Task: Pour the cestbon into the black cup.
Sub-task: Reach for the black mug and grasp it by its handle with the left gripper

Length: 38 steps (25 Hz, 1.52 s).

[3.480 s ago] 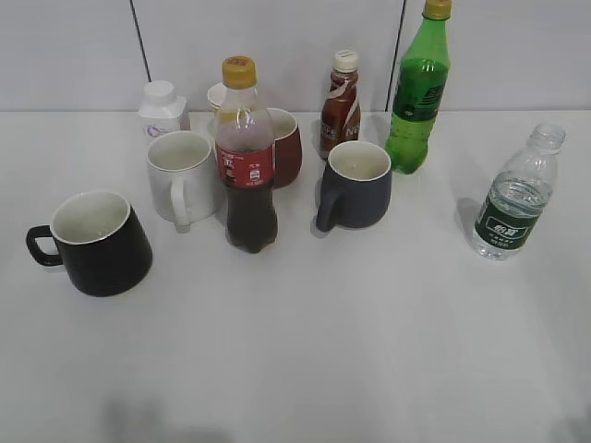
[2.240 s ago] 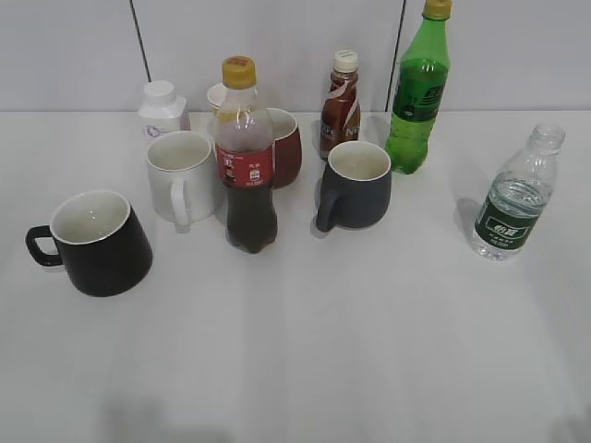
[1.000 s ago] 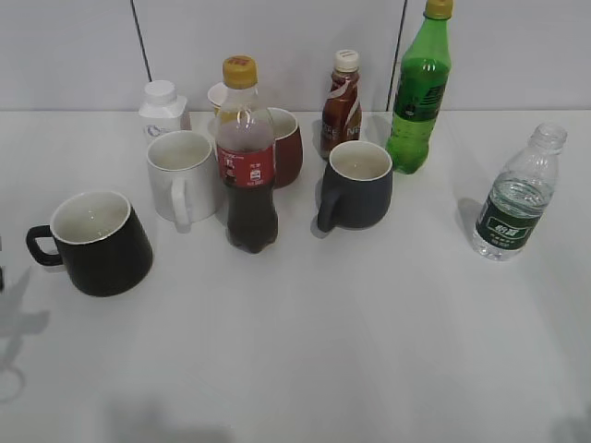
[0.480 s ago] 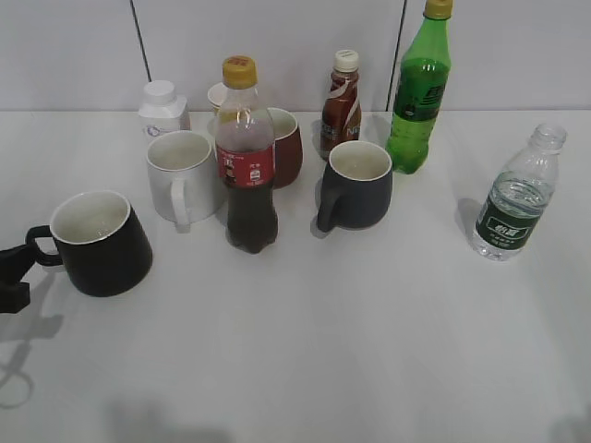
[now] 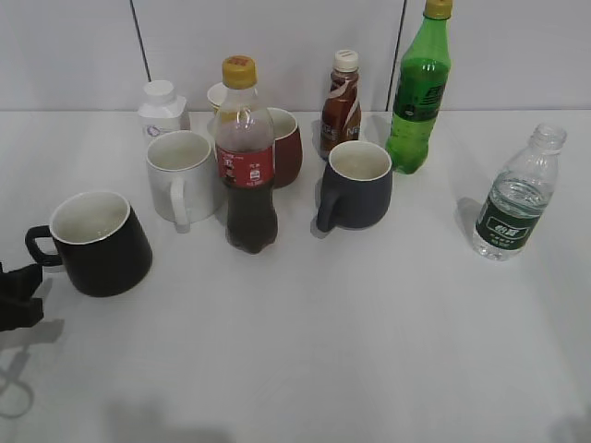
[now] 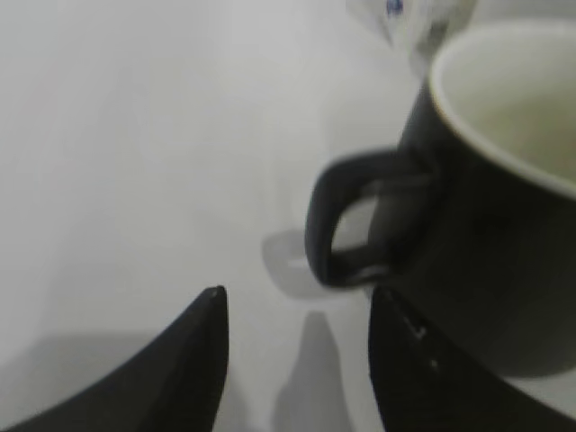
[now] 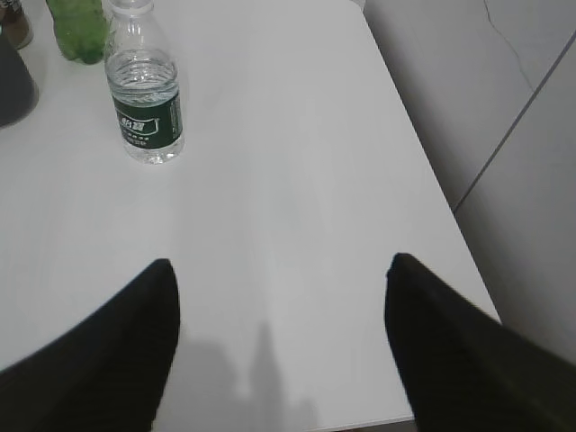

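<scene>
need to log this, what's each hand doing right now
Left hand: open, empty, close to the black cup handle.
Right hand: open, empty, short of the cestbon.

We see only the tip of the left gripper (image 5: pixel 18 297) at the exterior view's left edge, the black cup (image 6: pixel 490 193) blurred and cropped in the left wrist view, and the cestbon (image 7: pixel 144 99) label's characters too small to read.
</scene>
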Each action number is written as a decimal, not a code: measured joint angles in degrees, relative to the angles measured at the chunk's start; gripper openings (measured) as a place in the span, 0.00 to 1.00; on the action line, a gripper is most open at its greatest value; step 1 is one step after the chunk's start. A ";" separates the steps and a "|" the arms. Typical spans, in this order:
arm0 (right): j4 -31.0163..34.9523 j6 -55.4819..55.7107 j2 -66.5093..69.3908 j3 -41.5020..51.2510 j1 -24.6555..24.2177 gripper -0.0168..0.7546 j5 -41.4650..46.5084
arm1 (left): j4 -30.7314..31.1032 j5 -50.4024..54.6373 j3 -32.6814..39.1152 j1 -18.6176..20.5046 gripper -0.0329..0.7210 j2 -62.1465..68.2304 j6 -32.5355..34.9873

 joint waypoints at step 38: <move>-0.13 0.00 0.00 0.00 0.00 0.74 0.00 | 4.61 -0.49 -13.70 0.05 0.12 8.07 0.11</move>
